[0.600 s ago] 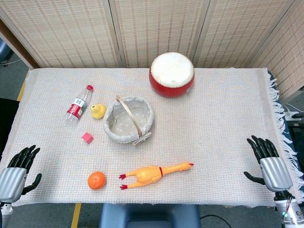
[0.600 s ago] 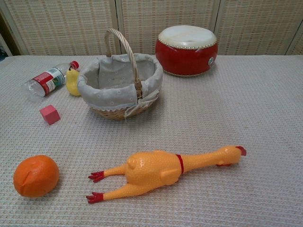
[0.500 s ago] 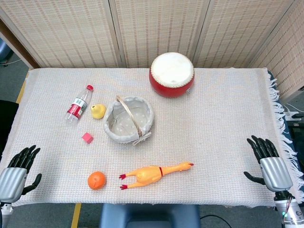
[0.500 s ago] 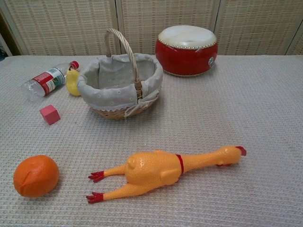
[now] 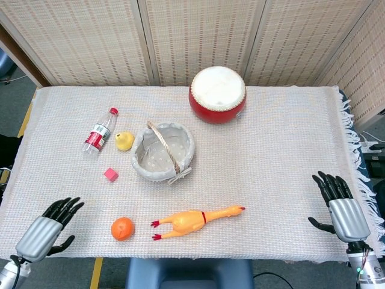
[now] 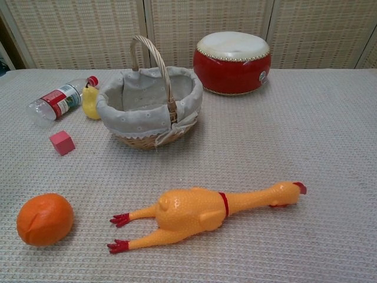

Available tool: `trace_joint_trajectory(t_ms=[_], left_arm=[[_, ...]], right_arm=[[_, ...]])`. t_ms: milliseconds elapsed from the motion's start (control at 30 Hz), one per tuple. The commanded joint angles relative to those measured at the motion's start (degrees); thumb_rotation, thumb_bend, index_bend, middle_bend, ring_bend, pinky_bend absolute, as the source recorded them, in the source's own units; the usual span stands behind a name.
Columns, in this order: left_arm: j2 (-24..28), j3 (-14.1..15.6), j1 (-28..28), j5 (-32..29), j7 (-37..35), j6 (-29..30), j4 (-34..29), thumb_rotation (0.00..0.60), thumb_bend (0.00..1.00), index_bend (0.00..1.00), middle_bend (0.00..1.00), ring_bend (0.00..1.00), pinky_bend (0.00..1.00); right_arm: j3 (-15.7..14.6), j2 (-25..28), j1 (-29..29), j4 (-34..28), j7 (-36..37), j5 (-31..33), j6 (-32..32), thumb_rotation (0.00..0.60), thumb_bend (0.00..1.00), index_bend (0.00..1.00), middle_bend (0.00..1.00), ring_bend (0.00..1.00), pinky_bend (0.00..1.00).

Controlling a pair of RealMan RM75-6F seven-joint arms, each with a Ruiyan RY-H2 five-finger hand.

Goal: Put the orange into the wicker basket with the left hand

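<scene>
The left hand [image 5: 47,232] is hovering over the near left corner of the table, fingers spread apart and holding nothing; the chest view is not showing it at all. The orange [image 5: 122,229] is resting on the woven cloth just to the hand's right, near the front edge and not touching anything. The wicker basket [image 5: 162,152] is sitting further back toward the middle of the table, its cloth lining showing no contents and its handle [image 6: 154,59] arching upright across the opening. The right hand [image 5: 340,208] is waiting at the far right edge, likewise spread and holding nothing.

Several hazards are presenting themselves. The orange is round and lying close to the table's front edge, so a glancing touch from the approaching fingers is likely to send it rolling off. The rubber chicken [image 5: 195,220] is lying just beside the orange on its right, red feet pointing toward it; a wide grasp could catch those feet or push the fruit against them. The red cube [image 5: 110,174] is standing between orange and basket, slightly left of the direct path, and could be clipped by a low carry. At release, the upright handle is narrowing the opening, so the fruit could strike it and bounce out.
</scene>
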Motion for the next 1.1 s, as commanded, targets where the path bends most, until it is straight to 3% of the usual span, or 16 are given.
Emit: trace_joint_trajectory(t_ms=[33,567,1100], left_arm=[[0.9,1.8,-3.0,2.4,1.1,-4.2,-0.4,0.600,0.33,0.00,0.00,0.00,0.09],[-2.6,0.6,-10.2,-1.0,11.7,-17.7,-5.5,0.600,0.33,0.00,0.00,0.00,0.09],[-7.1,-0.1,-12.5,-6.8,17.5,-22.6,-5.4,0.600,0.33,0.00,0.00,0.00,0.09]], right_arm=[[0.0,0.0,0.0,-0.1,0.0,0.2,-0.2,0.600,0.03,0.00,0.00,0.00,0.00],[0.1,0.2,0.1,-0.8,0.4,1.0,-0.7,0.600,0.04,0.00,0.00,0.00,0.00],[0.3,0.2,0.0,-1.1,0.5,1.1,-0.4,0.600,0.03,0.00,0.00,0.00,0.00]])
